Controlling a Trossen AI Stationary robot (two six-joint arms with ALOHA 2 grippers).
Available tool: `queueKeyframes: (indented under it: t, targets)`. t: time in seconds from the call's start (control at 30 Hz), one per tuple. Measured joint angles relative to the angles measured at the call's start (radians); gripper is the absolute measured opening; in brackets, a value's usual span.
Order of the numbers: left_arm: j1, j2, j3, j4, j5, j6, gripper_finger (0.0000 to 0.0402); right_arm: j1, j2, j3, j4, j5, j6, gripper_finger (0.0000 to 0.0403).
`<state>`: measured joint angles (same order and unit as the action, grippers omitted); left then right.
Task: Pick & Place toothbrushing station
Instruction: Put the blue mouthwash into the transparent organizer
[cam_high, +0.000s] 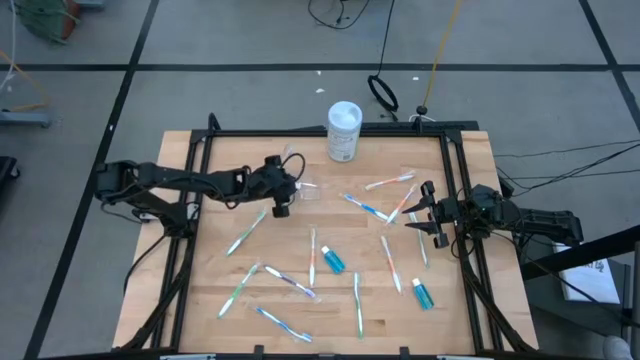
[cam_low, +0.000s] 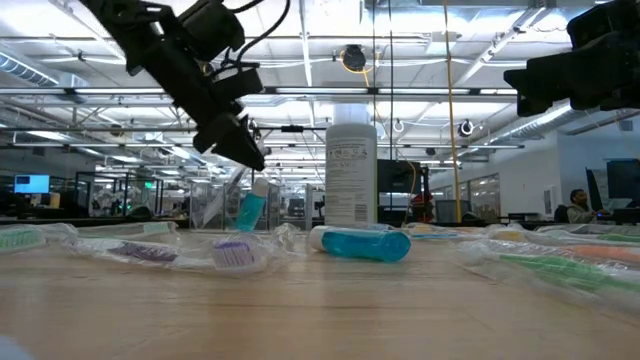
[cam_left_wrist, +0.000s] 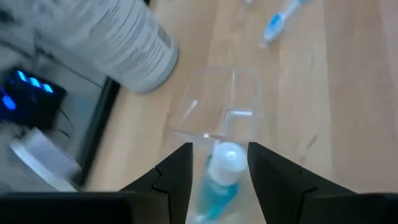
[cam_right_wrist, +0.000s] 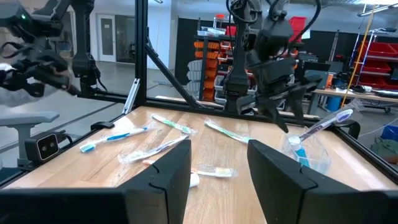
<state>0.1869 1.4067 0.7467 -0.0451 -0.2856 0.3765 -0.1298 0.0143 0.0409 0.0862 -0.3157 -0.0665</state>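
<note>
A small clear plastic cup stands on the table's far middle. It holds a blue toothpaste tube, white cap up, and one toothbrush that sticks out over the rim. My left gripper is open just above the cup, slanting down. In the low view its fingertips end a little above the tube's cap. My right gripper is open and empty near the table's right edge. Two more blue tubes and several toothbrushes lie flat on the table.
A tall white cylindrical container stands by the far edge, just behind the cup. Toothbrushes lie scattered over the table's middle, near side and right. A black frame rail runs around the table.
</note>
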Motion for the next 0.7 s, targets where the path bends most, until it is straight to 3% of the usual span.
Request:
queueKeyframes:
  t: [0.33, 0.47, 0.7]
  targets:
    - [0.055, 0.118, 0.338, -0.473, 0.077, 0.265, 0.0159, 0.000, 0.000, 0.000, 0.000, 0.001, -0.032, 0.0151]
    - [0.062, 0.212, 0.430, -0.616, 0.025, 0.267, 0.0159, 0.000, 0.000, 0.000, 0.000, 0.002, -0.027, 0.0151]
    - [0.058, 0.337, 0.560, -0.785, 0.023, 0.320, 0.0159, 0.000, 0.000, 0.000, 0.004, 0.003, -0.082, 0.0151]
